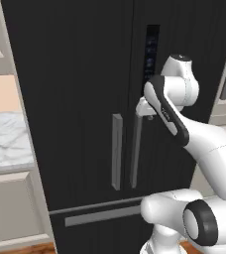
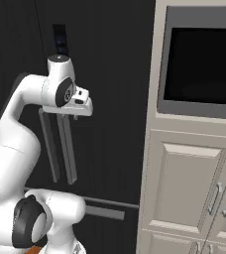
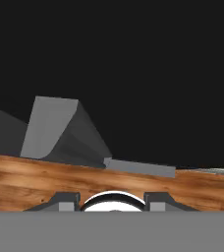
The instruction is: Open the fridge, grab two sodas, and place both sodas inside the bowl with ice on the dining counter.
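A: Fridge (image 1: 75,99) position and state?

B: Tall, black, fills the middle of the left base view and the left half of the right base view. Both upper doors closed. Two grey bar handles stand upright side by side at the centre seam: left handle (image 1: 116,151), right handle (image 1: 136,149). Lower drawer closed, its horizontal handle (image 1: 102,216) just below them.

A: Gripper?

B: Gripper (image 1: 143,110) sits at the top end of the right handle, pressed up against the door front. The fingers are hidden behind the hand in both base views. Going by the hand view, they are wide open with nothing between them; the right handle is not pinched.

A: Hand view?

B: Looks down along the door face: a grey handle (image 3: 52,129) seen lengthwise, the drawer handle further off, wooden floor (image 3: 45,179) beyond.

A: Surroundings?

B: Marble-topped wall counter (image 1: 6,141) with cream cabinets left of the fridge. Built-in oven (image 2: 201,67) above cream cabinet doors (image 2: 182,183) to the right.
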You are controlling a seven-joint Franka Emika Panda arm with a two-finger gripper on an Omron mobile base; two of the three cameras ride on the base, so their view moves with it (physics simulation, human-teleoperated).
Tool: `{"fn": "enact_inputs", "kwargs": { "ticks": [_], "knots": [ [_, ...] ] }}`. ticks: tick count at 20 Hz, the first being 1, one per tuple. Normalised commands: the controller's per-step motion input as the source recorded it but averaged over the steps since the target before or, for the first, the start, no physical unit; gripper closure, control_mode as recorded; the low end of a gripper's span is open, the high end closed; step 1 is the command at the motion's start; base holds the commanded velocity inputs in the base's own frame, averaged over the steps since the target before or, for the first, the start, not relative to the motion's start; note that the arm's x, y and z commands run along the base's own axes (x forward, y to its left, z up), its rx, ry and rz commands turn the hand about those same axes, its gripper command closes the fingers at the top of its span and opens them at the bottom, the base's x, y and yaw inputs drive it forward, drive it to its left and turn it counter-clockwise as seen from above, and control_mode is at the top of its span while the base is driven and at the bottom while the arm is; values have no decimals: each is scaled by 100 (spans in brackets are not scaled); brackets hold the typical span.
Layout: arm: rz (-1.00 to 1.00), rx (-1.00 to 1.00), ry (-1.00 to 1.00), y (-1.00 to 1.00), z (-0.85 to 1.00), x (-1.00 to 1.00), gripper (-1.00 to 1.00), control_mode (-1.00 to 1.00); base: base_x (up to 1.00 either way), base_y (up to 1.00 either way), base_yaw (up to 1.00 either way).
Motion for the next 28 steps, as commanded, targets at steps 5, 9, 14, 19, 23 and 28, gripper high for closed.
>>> {"fn": "enact_inputs", "kwargs": {
  "ticks": [5,9,14,19,23,28],
  "knots": [
    [0,0,0,0,0,0,-100,100,-53,44,-7],
    [0,0,0,0,0,0,-100,100,-48,62,-10],
    [0,0,0,0,0,0,-100,100,-49,2,-1],
    [0,0,0,0,0,0,-100,100,-10,-24,3],
    [2,-3,-8,-16,-10,0,-100,-100,0,-15,3],
    [0,-14,-22,-32,-46,3,-100,-100,0,0,0]
  ]
}}
